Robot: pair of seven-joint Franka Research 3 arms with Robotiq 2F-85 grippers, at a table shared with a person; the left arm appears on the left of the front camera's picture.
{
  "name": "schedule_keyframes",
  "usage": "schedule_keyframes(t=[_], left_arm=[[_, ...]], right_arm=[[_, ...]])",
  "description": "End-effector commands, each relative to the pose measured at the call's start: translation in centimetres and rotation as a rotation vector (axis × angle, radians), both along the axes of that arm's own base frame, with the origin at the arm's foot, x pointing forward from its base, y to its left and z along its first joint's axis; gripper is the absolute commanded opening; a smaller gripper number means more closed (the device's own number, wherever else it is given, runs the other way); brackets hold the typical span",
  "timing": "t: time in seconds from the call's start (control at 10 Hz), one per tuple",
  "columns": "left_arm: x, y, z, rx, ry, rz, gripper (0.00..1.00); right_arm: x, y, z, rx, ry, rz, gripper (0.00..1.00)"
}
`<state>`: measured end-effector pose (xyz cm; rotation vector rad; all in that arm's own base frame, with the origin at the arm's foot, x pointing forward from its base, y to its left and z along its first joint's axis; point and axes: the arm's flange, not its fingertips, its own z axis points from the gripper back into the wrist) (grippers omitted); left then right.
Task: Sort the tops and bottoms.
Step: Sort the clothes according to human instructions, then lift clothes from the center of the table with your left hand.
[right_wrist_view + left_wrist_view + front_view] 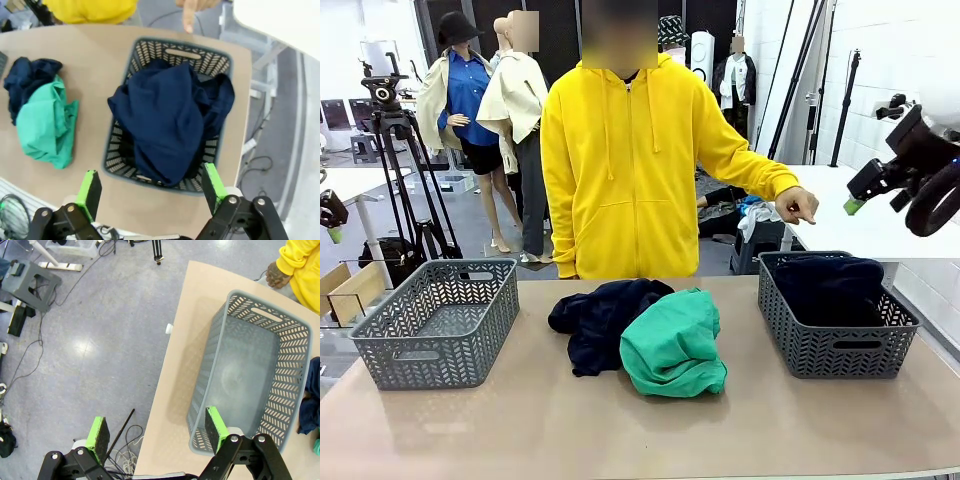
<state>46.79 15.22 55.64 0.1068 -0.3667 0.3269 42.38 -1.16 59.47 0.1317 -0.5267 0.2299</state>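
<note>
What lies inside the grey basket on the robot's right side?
The right basket holds a bundled dark navy garment. It covers the basket's floor, so anything beneath it cannot be seen.

Green garment touches navy garment (mid-table); navy bundle in right basket.
</note>
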Motion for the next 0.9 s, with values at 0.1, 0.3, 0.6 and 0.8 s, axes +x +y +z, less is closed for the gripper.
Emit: schedule_keyframes(t=[0.1,0.3,0.6,0.8], left_arm=[[-0.1,0.0,0.2,0.012,0.004,0.001,1.0],[-0.1,0.0,0.2,0.012,0.004,0.001,1.0],[-0.1,0.0,0.2,0.012,0.004,0.001,1.0],[-0.1,0.0,0.2,0.012,0.004,0.001,1.0]], right_arm=[[0.8,-1.0,2.2,-0.159,-0.021,-0.089,1.0],[0.3,-0.9,0.4,-0.036,-0.005,-0.021,1.0],[0.3,-0.9,0.4,-0.036,-0.005,-0.021,1.0],[0.4,-0.9,0.7,-0.056,-0.009,-0.035,1.0]])
